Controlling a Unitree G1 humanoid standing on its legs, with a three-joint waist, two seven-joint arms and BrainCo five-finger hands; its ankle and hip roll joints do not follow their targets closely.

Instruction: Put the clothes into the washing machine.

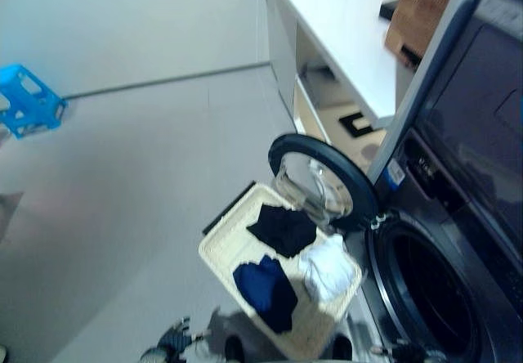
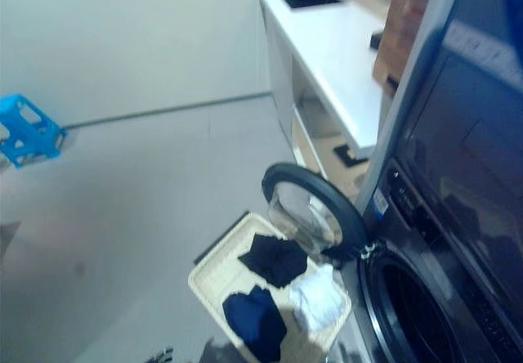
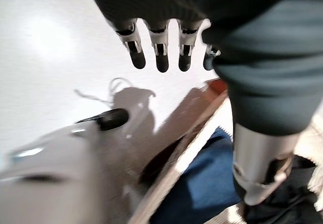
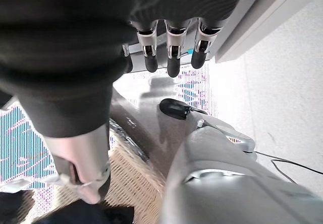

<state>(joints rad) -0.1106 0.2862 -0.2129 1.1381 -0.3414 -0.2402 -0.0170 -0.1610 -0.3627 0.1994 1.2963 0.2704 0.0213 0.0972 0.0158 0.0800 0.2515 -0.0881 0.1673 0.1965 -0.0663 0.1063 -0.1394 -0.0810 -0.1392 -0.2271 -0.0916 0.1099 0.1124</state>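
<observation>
A cream wicker laundry basket (image 1: 214,253) stands on the floor in front of the washing machine (image 1: 458,216). In it lie a black garment (image 1: 282,228), a dark blue garment (image 1: 265,289) and a white garment (image 1: 329,269). The machine's round door (image 1: 319,179) is swung open over the basket's far corner, and the dark drum (image 1: 429,293) is exposed. My left hand (image 3: 161,57) hangs open beside the basket's rim (image 3: 186,153), above the floor, with the blue garment (image 3: 202,183) close by. My right hand (image 4: 171,57) hangs open too, holding nothing, beside the basket.
A white counter (image 1: 343,28) with shelves below runs along the wall past the machine, with a brown box (image 1: 421,7) on it. A blue plastic stool (image 1: 29,101) sits on the grey floor at the far left.
</observation>
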